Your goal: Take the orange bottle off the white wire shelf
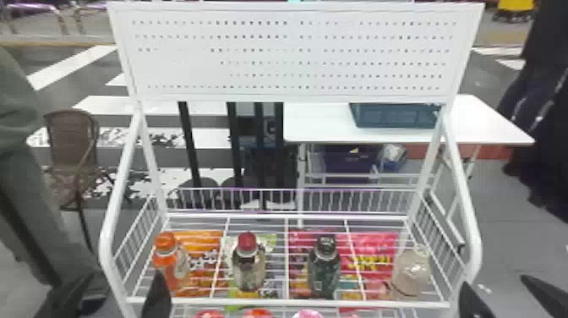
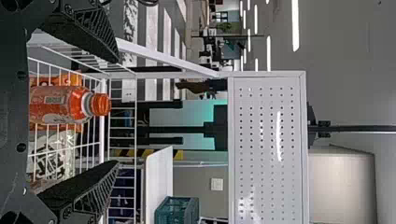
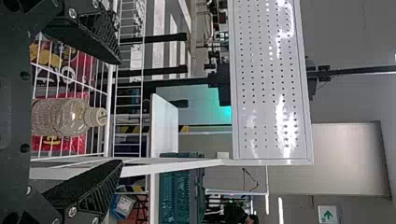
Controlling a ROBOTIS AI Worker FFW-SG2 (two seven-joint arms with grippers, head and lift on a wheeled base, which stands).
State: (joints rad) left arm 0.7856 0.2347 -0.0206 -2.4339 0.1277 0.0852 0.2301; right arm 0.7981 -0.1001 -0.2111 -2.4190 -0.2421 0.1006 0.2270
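Head view: the orange plastic bottle with an orange screw cap [image 1: 167, 270] stands upright at the left end of the white wire shelf [image 1: 262, 301], so we judge the step in hand to be lining up for the grasp. Our left claw [image 2: 116, 111], its ridged black fingers spread wide, faces it; next we should ease forward, keep level and close around the smooth, rounded body below the neck. Our right claw [image 3: 121, 112], also wide and empty, faces the clear, round-shouldered bottle [image 3: 60, 116] at the right end
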